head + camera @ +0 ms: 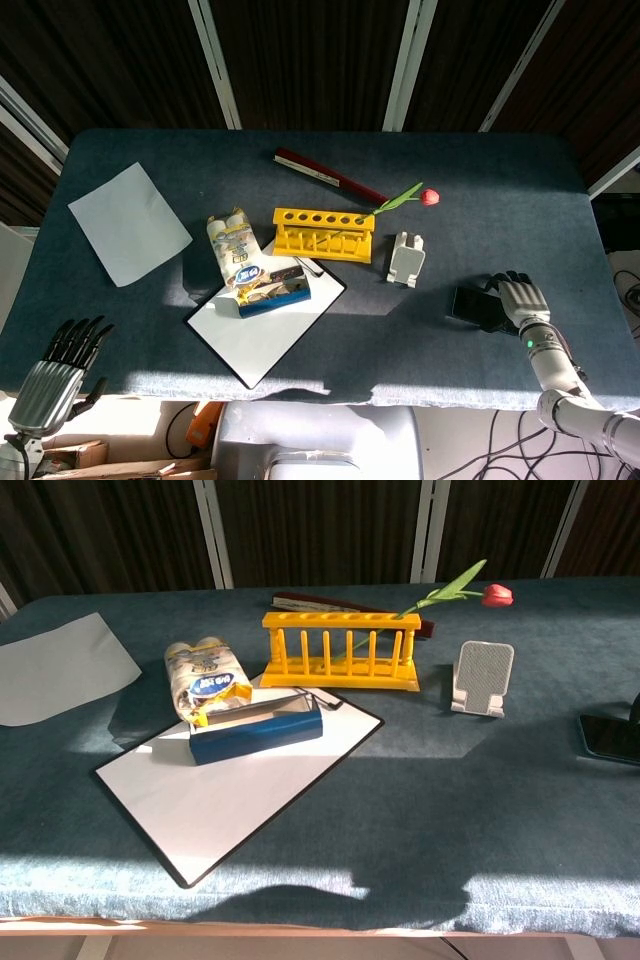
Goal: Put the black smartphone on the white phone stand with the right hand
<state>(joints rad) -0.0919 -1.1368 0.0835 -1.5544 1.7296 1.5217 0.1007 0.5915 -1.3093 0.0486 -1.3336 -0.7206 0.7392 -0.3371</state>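
Note:
The black smartphone (470, 304) lies flat on the blue table near its right edge; the chest view shows its left part (606, 738). My right hand (517, 300) covers the phone's right end, with fingers curled over its far edge and gripping it. A dark fingertip (636, 708) shows at the frame's right edge. The white phone stand (406, 257) stands upright and empty, left of and beyond the phone, also seen in the chest view (482, 678). My left hand (58, 366) is held above the table's front left corner, fingers spread, holding nothing.
A yellow rack (323, 233) with a tulip (428, 197) stands left of the stand. A dark red folded fan (330, 174) lies behind it. A snack bag (234, 250), a blue box (276, 294), a white board (262, 325) and a paper sheet (128, 222) lie further left.

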